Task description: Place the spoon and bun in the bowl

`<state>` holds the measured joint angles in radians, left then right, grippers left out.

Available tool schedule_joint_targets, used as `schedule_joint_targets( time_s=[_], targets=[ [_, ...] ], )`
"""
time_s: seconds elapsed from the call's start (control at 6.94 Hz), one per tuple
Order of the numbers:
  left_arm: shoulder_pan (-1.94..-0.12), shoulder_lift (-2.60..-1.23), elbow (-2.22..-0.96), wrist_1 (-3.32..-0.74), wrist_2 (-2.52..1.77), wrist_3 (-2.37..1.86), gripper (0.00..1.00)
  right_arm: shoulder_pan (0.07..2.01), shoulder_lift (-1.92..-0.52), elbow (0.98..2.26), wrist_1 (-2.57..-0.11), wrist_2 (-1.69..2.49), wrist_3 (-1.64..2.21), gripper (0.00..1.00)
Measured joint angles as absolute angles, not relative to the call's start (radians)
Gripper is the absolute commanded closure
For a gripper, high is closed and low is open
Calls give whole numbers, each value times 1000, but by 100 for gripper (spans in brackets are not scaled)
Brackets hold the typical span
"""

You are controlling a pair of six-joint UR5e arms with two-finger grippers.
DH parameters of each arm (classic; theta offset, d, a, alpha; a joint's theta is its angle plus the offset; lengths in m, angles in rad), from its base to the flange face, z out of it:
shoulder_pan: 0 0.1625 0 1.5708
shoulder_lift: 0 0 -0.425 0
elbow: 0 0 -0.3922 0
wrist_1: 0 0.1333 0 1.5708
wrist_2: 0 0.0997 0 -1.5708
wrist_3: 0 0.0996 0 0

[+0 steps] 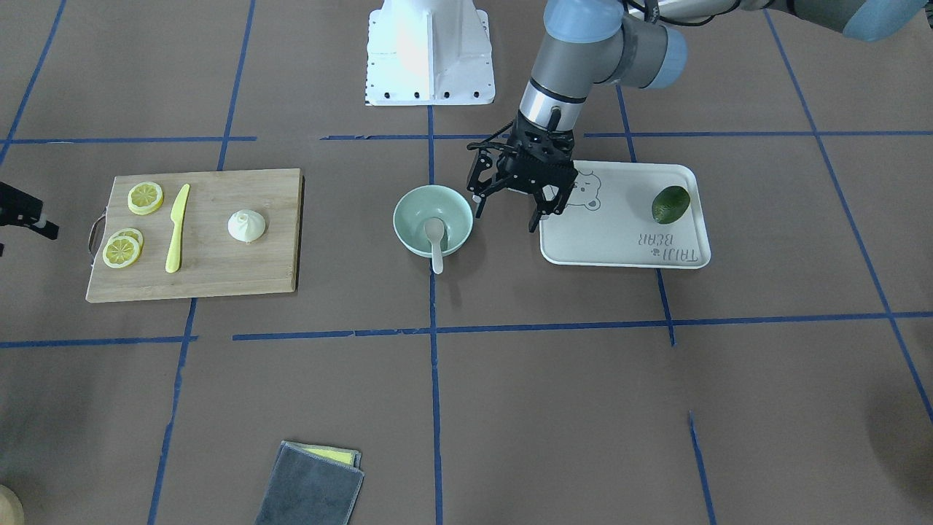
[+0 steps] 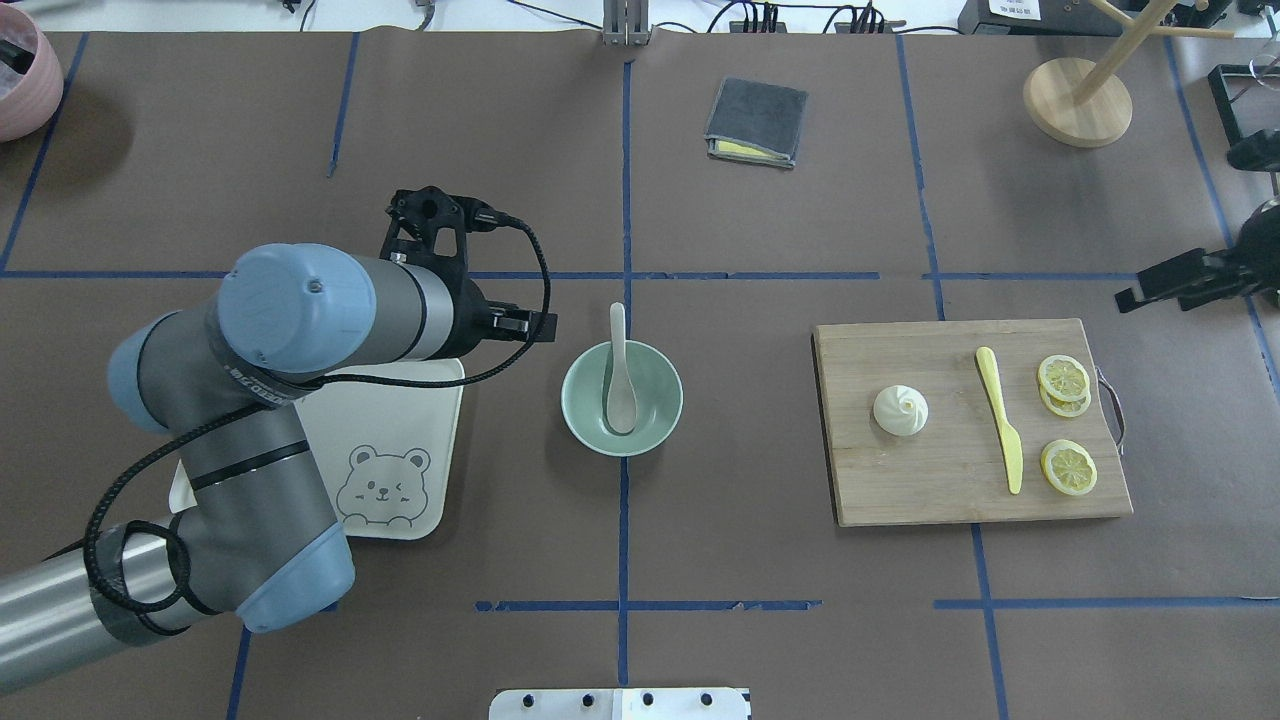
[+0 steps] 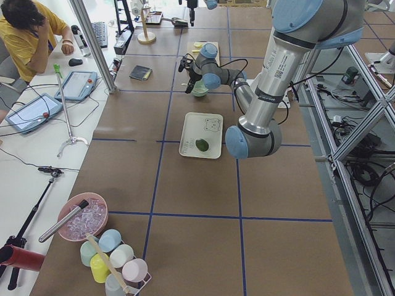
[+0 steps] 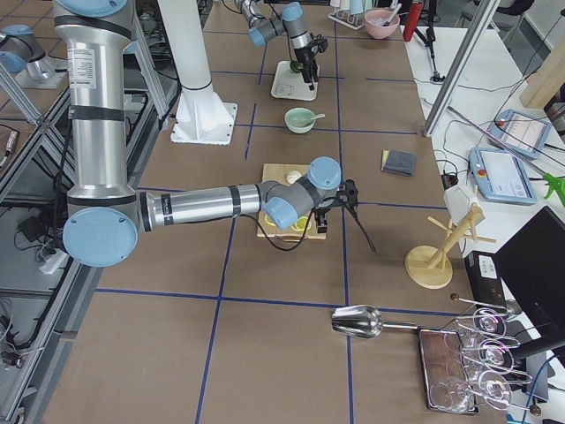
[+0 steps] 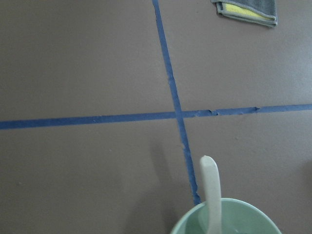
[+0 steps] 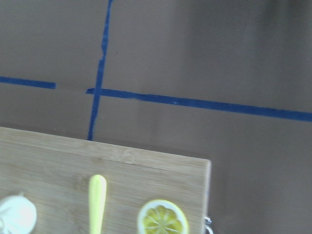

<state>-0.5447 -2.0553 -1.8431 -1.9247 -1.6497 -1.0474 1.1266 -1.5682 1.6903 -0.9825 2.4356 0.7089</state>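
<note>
The pale mint-green bowl (image 1: pixel 402 219) (image 2: pixel 655 410) stands at the table's middle. The off-white spoon (image 1: pixel 435 240) (image 2: pixel 620 370) lies in it, scoop inside and handle out over the rim; the left wrist view shows the spoon (image 5: pixel 211 195) and the bowl (image 5: pixel 243 219) too. The cream-white bun (image 1: pixel 246 225) (image 2: pixel 900 410) (image 6: pixel 17 214) sits on a wooden cutting board (image 1: pixel 219 270). My left gripper (image 1: pixel 508 215) is open and empty, between the bowl and the tray. My right gripper (image 2: pixel 1160 285) hovers beyond the board's far corner; it is open and empty.
A yellow plastic knife (image 1: pixel 176 227) and lemon slices (image 1: pixel 145 197) share the board. A white bear-print tray (image 1: pixel 619 233) holds a dark green avocado (image 1: pixel 670 204). A folded grey cloth (image 2: pixel 756 122) and a wooden stand (image 2: pixel 1077 100) are at the far side.
</note>
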Motion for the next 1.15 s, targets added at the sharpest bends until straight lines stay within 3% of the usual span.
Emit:
schedule_joint_targets(
  time_s=[0.43,0.58,1.15],
  targets=[
    [-551,-2020,-1871,-1925,-1650,-1024,5,837,-1493,1760,-887,2232,1139,1],
    [-552,-2019,-1871,-1926,-1649,-1025,5,778,-1487,1790,-929,2185,1173,7],
    [-553,-2016,-1871,-1928,-1649,-1032,3,669,-1478,1861,-1107,2028,1189,7]
  ],
)
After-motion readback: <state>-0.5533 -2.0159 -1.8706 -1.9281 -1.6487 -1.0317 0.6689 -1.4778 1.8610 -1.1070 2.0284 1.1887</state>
